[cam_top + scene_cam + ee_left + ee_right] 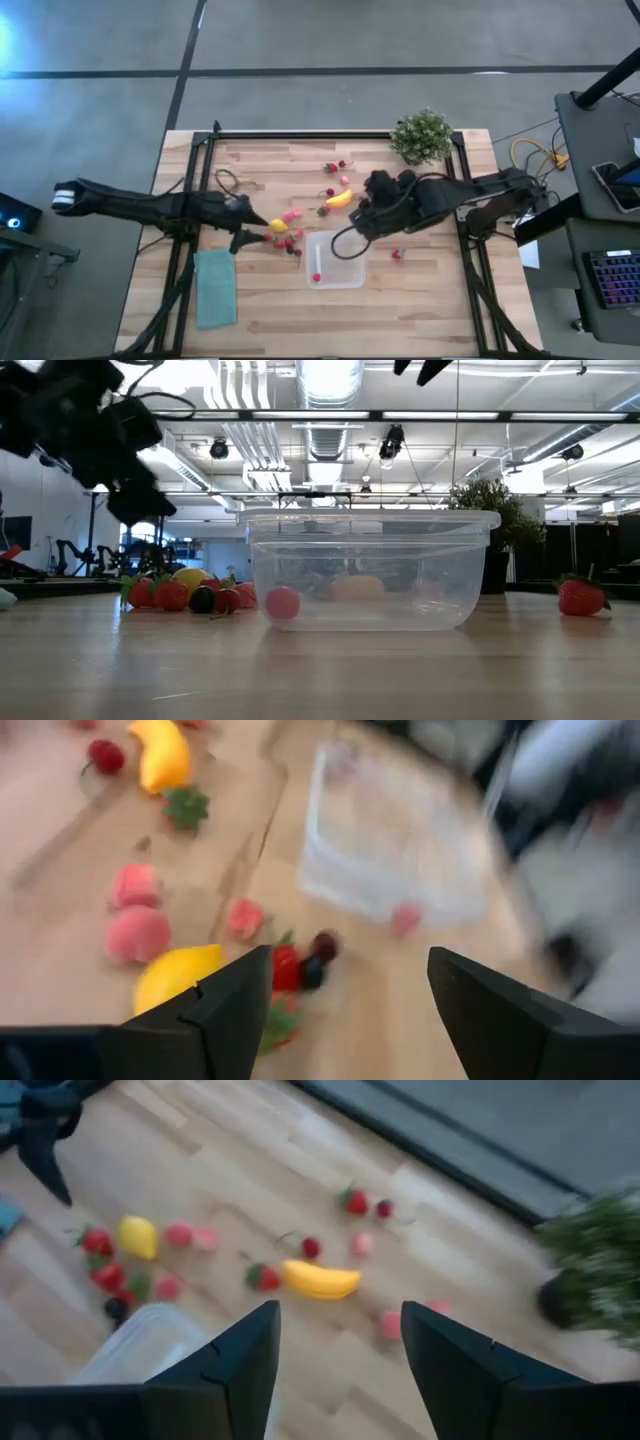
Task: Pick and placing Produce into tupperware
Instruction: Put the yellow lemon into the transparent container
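The clear tupperware (pixel 335 260) stands on the table's near middle with one pink berry (pixel 317 277) on its floor. Produce lies scattered on the wood. A yellow lemon (pixel 279 226), red berries (pixel 286 242) and pink pieces (pixel 292 214) lie left of the tupperware, and a banana-like piece (pixel 339 198) lies beyond it. A strawberry (pixel 397 255) lies to its right. My left gripper (pixel 350 970) is open just left of the lemon (pixel 180 978), holding nothing. My right gripper (pixel 340 1320) hangs open and holds nothing, high over the tupperware's far edge.
A green potted plant (pixel 422 135) stands at the far right corner. A teal cloth (pixel 215 288) lies flat near the front left. Cherries (pixel 333 167) lie toward the far edge. Bare wood lies in front of the tupperware and right of it.
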`<state>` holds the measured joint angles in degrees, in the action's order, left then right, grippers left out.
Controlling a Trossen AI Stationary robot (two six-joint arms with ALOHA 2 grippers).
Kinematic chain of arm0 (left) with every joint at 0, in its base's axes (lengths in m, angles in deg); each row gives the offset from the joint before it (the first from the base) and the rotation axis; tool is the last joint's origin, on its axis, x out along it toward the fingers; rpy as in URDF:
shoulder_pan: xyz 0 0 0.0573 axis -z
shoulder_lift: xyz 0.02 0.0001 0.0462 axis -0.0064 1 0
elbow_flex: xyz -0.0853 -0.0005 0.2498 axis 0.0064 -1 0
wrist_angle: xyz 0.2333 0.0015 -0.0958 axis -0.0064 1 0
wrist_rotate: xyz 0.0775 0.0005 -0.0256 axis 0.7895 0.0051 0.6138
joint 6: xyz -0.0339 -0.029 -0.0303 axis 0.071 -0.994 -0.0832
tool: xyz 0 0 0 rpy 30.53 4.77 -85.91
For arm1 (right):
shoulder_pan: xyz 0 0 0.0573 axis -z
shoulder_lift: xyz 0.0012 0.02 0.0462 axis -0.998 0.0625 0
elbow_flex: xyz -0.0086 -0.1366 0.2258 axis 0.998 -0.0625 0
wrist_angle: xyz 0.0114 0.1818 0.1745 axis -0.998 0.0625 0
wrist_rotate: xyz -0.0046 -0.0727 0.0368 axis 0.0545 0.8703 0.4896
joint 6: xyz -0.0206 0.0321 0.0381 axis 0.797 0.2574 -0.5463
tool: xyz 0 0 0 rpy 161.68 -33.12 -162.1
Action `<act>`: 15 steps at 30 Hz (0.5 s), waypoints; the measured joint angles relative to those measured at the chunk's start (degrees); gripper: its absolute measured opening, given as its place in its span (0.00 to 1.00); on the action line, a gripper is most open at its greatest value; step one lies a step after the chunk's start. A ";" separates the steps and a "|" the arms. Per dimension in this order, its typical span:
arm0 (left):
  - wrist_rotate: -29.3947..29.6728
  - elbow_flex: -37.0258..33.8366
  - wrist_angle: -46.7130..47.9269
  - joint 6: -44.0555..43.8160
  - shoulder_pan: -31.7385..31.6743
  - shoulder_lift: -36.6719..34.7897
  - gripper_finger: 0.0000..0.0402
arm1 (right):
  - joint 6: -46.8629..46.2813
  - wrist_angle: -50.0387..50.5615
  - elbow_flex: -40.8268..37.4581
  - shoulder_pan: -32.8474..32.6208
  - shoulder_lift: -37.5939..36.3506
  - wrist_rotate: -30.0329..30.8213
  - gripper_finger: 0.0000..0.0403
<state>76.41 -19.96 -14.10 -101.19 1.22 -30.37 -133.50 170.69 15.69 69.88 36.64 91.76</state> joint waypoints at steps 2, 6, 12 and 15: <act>2.13 3.63 5.00 11.63 0.14 3.84 0.63 | 0.26 2.51 -0.01 0.02 -1.06 1.00 0.50; 17.00 10.78 15.27 22.26 -0.04 11.86 0.63 | -3.55 7.10 -0.04 0.06 -2.38 1.53 0.50; 15.24 16.95 15.74 33.80 -0.21 22.31 0.63 | -6.17 8.61 -1.03 0.04 -3.95 1.09 0.50; 13.78 18.49 16.91 34.35 -0.39 28.29 0.63 | -5.66 8.62 -2.17 0.07 -5.41 1.09 0.50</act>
<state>90.19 -1.47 2.81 -66.84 0.84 -2.08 -139.17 179.31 13.52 69.95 31.23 92.85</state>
